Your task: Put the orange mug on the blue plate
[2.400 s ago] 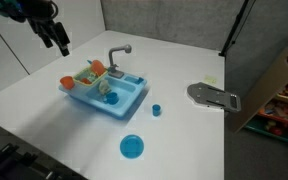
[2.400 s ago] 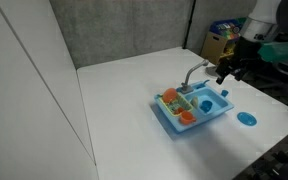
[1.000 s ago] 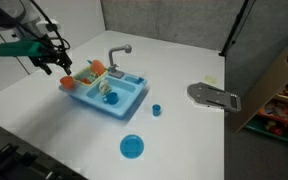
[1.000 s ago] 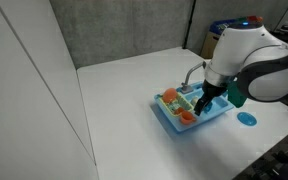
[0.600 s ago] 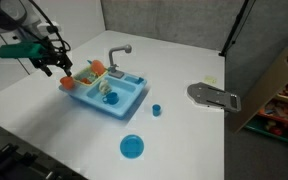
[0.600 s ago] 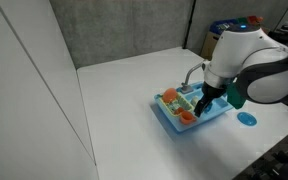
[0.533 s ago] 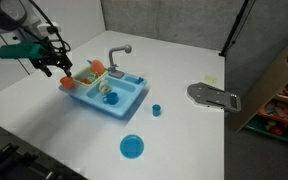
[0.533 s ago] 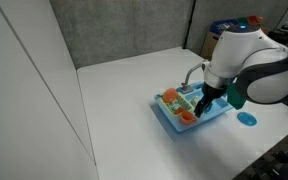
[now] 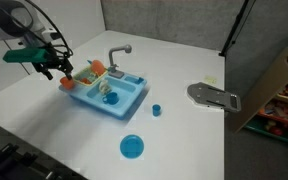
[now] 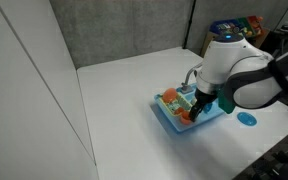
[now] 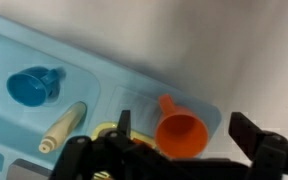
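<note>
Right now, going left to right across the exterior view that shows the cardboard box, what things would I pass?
orange mug → blue plate → small blue cup → flat grey object → cardboard box

- One orange mug (image 11: 179,135) sat directly beneath the gripper (image 9: 57,70).
- One toy sink (image 9: 132,104) lay under the gripper, with one faucet (image 9: 117,53).
- One blue plate (image 9: 131,147) lay well apart from the gripper.
- One small blue cup (image 9: 156,110) stood on the table (image 9: 184,140), beyond the sink.
- One cardboard box lay farthest from the gripper.
</note>
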You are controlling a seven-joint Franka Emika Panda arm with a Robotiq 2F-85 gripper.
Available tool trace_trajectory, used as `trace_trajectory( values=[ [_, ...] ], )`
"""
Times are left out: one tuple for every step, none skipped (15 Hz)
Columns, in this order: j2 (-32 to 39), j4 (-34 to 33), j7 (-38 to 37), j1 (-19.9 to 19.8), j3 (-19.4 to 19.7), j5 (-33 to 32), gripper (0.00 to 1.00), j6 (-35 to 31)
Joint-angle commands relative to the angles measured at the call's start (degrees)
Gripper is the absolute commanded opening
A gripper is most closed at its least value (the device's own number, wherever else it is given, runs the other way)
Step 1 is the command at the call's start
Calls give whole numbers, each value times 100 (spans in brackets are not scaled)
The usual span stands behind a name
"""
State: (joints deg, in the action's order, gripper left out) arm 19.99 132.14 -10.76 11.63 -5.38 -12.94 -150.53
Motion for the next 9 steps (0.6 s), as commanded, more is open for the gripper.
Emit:
trace_trajectory(
  values=[
    [301,-450,39,171,118,-111,100,64],
    [356,-529,7,220,156,-155,100,58],
    [410,-600,-1,254,183,-172,100,51],
    [465,-667,-45,310,237,-224,100,53],
    [509,-722,-88,367,297,-284,100,64],
    [562,-772,-107,411,347,-333,100,72],
    [621,-815,-97,438,380,-356,100,79],
    [669,-854,-76,456,402,-366,100,81],
    [726,-885,13,431,368,-315,100,86]
  ],
)
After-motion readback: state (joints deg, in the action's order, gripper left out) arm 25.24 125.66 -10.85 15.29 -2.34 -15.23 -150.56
